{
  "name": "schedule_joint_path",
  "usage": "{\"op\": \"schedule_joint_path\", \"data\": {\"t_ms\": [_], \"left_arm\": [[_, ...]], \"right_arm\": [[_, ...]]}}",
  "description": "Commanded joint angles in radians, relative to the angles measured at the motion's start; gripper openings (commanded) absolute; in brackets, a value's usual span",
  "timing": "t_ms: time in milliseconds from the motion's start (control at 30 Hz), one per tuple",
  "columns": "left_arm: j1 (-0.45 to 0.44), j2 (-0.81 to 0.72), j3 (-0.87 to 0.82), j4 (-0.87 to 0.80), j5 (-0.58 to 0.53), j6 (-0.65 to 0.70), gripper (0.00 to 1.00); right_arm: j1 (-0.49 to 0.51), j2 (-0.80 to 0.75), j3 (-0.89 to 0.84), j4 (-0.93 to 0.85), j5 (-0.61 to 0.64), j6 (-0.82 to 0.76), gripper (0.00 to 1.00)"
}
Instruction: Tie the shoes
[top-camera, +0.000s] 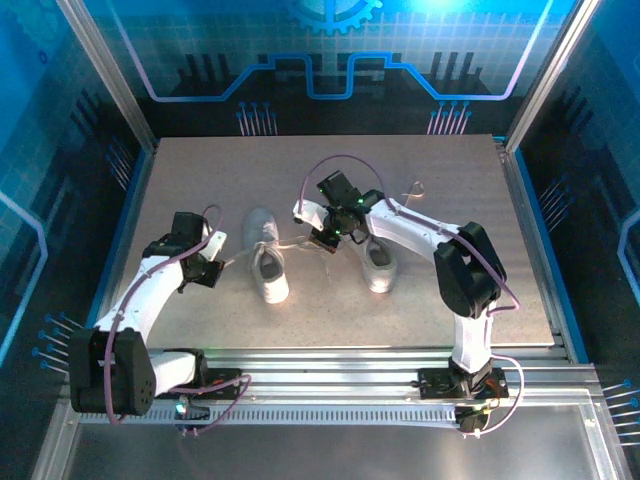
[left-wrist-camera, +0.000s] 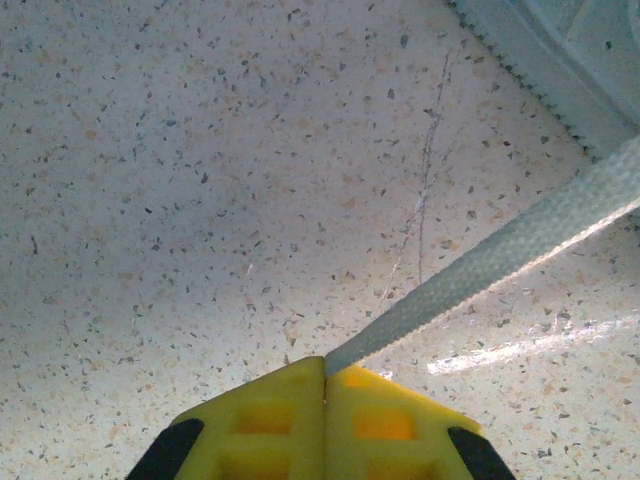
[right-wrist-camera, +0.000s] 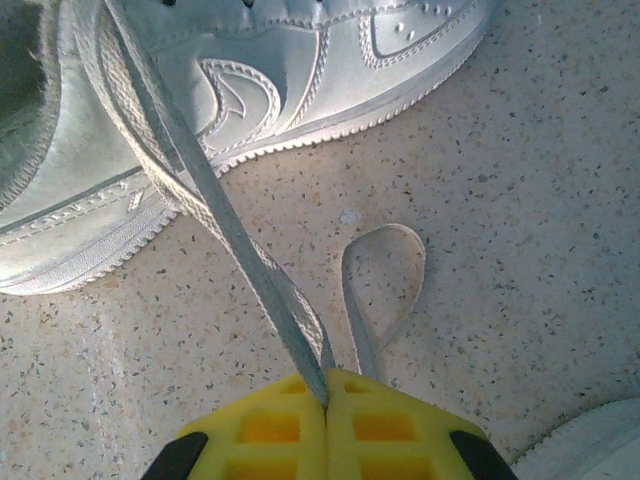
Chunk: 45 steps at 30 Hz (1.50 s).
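Pair of small white low-top sneakers (top-camera: 268, 265) side by side mid-table on speckled beige tabletop (top-camera: 200, 190). Left gripper (left-wrist-camera: 325, 365), yellow fingers closed, pinching a flat white lace (left-wrist-camera: 500, 250) pulled taut; right gripper (right-wrist-camera: 327, 385) likewise clamped on another lace strand (right-wrist-camera: 230, 225), between the two sneakers

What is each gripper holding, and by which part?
The left gripper pinches a white lace; the right gripper pinches a second lace from a shoe, beside a loop. Both hold well out from the shoe; tips hidden.

The shoes (top-camera: 268, 262) and laces (right-wrist-camera: 246, 235) are white, the table (top-camera: 330, 170) beige with dark specks.
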Motion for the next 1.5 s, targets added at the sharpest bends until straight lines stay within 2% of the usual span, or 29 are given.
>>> {"op": "schedule_joint_path", "data": {"t_ms": [0, 600, 733, 767, 800, 833, 867, 933, 1000, 1100, 1233, 1467], "left_arm": [[0.005, 0.021, -0.004, -0.087, -0.093, -0.032, 0.0], [0.022, 0.054, -0.012, -0.101, -0.119, -0.044, 0.0], [0.022, -0.011, -0.017, -0.07, -0.102, -0.013, 0.0], [0.022, -0.052, -0.031, -0.05, -0.095, 0.002, 0.0], [0.022, -0.092, -0.046, -0.033, -0.089, 0.017, 0.07], [0.022, -0.14, -0.059, -0.018, -0.087, 0.032, 0.25], [0.022, -0.195, -0.069, -0.01, -0.079, 0.04, 0.35], [0.024, -0.294, -0.086, 0.003, -0.066, 0.063, 0.53], [0.025, -0.38, -0.101, 0.018, -0.079, 0.093, 0.61], [0.027, -0.444, -0.1, 0.021, -0.098, 0.148, 0.65], [0.027, -0.437, -0.07, 0.015, -0.072, 0.17, 0.64], [0.024, -0.378, -0.012, 0.036, 0.143, 0.07, 0.62]], "right_arm": [[-0.036, 0.021, -0.031, -0.004, 0.027, 0.0, 0.0], [-0.056, 0.038, -0.059, 0.018, 0.053, -0.017, 0.0], [-0.062, 0.046, -0.011, -0.021, 0.018, 0.003, 0.0], [-0.061, 0.035, -0.006, -0.014, 0.007, 0.011, 0.05], [-0.061, 0.022, -0.003, -0.006, -0.009, 0.017, 0.19], [-0.061, 0.01, 0.002, -0.002, -0.021, 0.02, 0.34], [-0.064, -0.004, 0.01, 0.001, -0.03, 0.029, 0.45], [-0.067, -0.038, 0.022, 0.011, -0.042, 0.048, 0.56], [-0.07, -0.067, 0.026, 0.022, -0.049, 0.061, 0.6], [-0.074, -0.104, 0.03, 0.028, -0.056, 0.083, 0.63], [-0.073, -0.119, 0.024, 0.032, -0.077, 0.12, 0.64], [-0.033, -0.128, -0.044, 0.056, -0.099, 0.193, 0.62]]}}
